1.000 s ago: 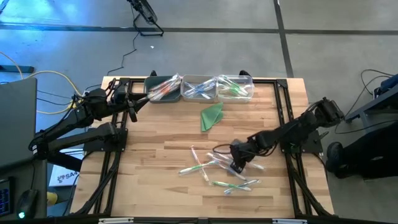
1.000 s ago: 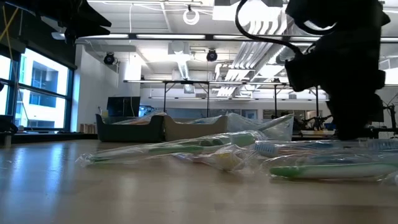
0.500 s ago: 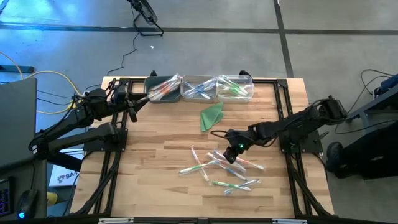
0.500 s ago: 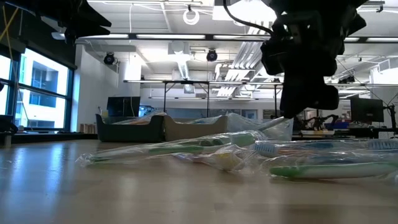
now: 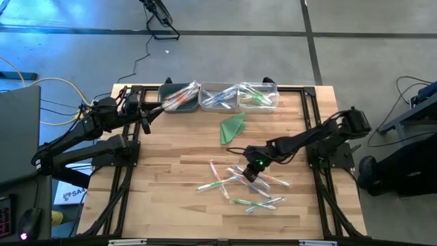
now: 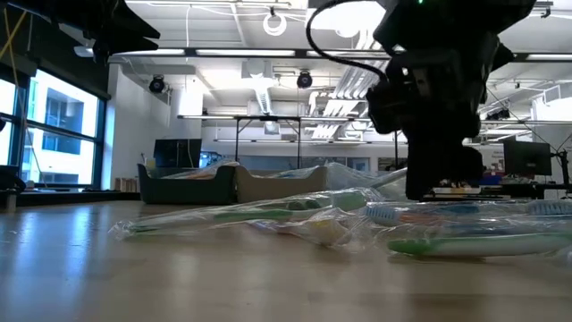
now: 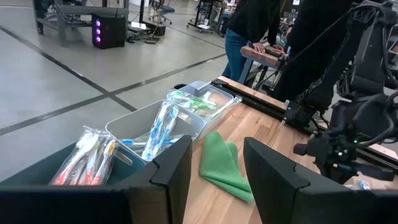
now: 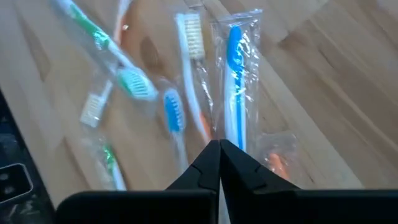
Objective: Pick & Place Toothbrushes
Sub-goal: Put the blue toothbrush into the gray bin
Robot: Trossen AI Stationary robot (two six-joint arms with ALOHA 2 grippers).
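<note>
Several wrapped toothbrushes (image 5: 242,186) lie scattered on the wooden table's near middle; in the right wrist view a blue one (image 8: 235,81), an orange one (image 8: 194,81) and green ones (image 8: 102,43) show. My right gripper (image 5: 250,175) (image 8: 219,146) is shut and slants down over the pile, its tips at the near end of the blue toothbrush's clear wrapper. My left gripper (image 7: 214,168) (image 5: 147,116) waits open at the table's far left, pointing level toward the bins with nothing between its fingers. My right gripper's shut fingertips (image 8: 211,155) meet right beside the lower end of the blue toothbrush's wrapper (image 8: 235,140), coming slanting down from the table's right. I cannot tell whether they touch or pinch the wrapper. The toothbrush lies flat on the table.
Along the far edge stand a dark bin (image 5: 179,98) and two clear bins (image 5: 218,96) (image 5: 258,94), each with toothbrushes inside. A folded green cloth (image 5: 232,127) lies between the bins and the pile. A person (image 7: 249,25) stands beyond the table.
My right gripper has moved a little toward the table's left edge, over the toothbrush pile, and has tipped further down. The toothbrushes lie where they were.
</note>
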